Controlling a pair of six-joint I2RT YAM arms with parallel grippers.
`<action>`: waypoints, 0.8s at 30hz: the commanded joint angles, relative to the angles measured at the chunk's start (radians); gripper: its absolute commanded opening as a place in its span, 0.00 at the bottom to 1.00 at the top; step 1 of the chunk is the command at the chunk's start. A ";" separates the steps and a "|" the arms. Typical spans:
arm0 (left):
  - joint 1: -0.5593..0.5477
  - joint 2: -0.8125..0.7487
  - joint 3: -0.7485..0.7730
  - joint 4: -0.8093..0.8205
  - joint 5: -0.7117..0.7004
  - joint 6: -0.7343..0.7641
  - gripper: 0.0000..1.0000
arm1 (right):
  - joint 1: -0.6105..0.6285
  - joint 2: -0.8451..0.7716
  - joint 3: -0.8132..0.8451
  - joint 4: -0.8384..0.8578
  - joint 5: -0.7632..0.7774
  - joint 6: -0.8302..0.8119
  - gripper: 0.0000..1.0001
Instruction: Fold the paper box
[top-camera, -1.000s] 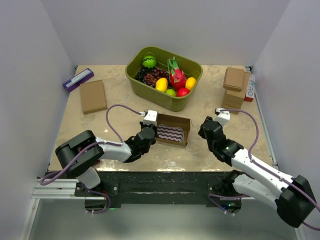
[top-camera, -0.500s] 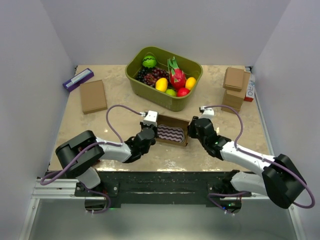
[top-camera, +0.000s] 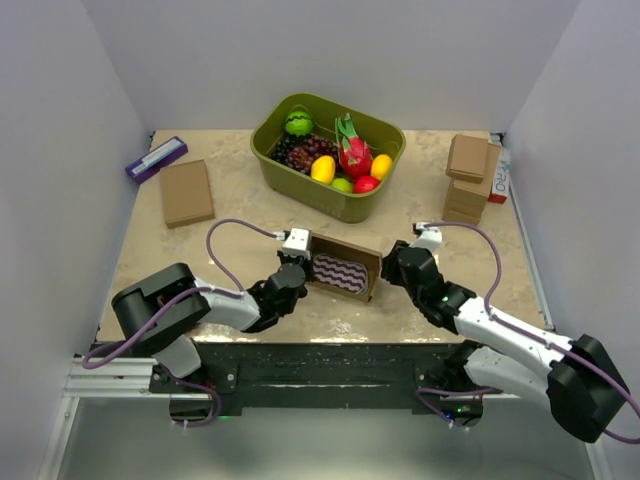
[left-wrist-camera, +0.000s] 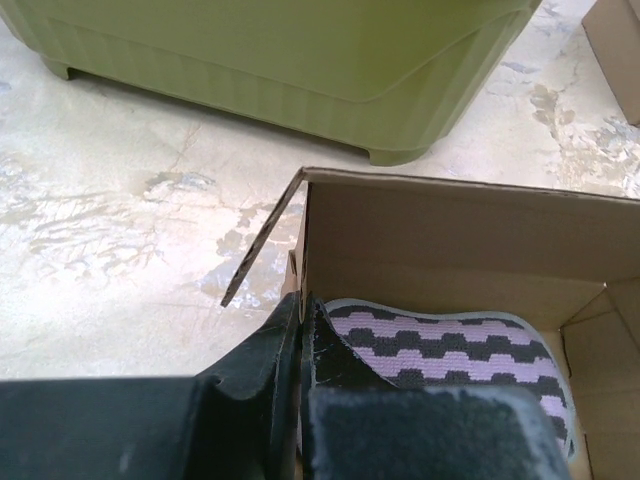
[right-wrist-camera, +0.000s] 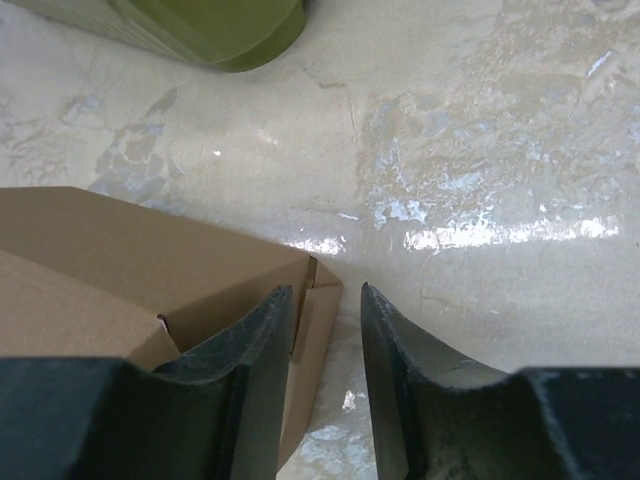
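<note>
Box: one, open-topped, bin just behind its far edge
Left gripper: pinching left wall
Right gripper: narrowly parted at right corner, open table alongside

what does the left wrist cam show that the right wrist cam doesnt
Only the left wrist view: the inside of the paper box, with a purple and grey striped pad lying in it, and the left tool shut on the box's side wall.
Only the right wrist view: the box's outer corner seen from outside, and the right tool open, with that corner's flap in the gap.
Both: the paper box, part of the green bin and the pale table.
</note>
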 joint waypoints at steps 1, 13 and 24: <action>-0.018 0.030 -0.050 -0.204 0.022 -0.044 0.00 | 0.003 -0.037 -0.005 -0.073 0.023 0.062 0.43; -0.027 0.037 -0.036 -0.216 0.067 -0.075 0.00 | 0.021 0.048 -0.034 0.052 -0.062 0.143 0.44; -0.041 0.048 -0.019 -0.285 0.048 -0.090 0.00 | 0.058 0.144 -0.004 0.033 -0.001 0.189 0.43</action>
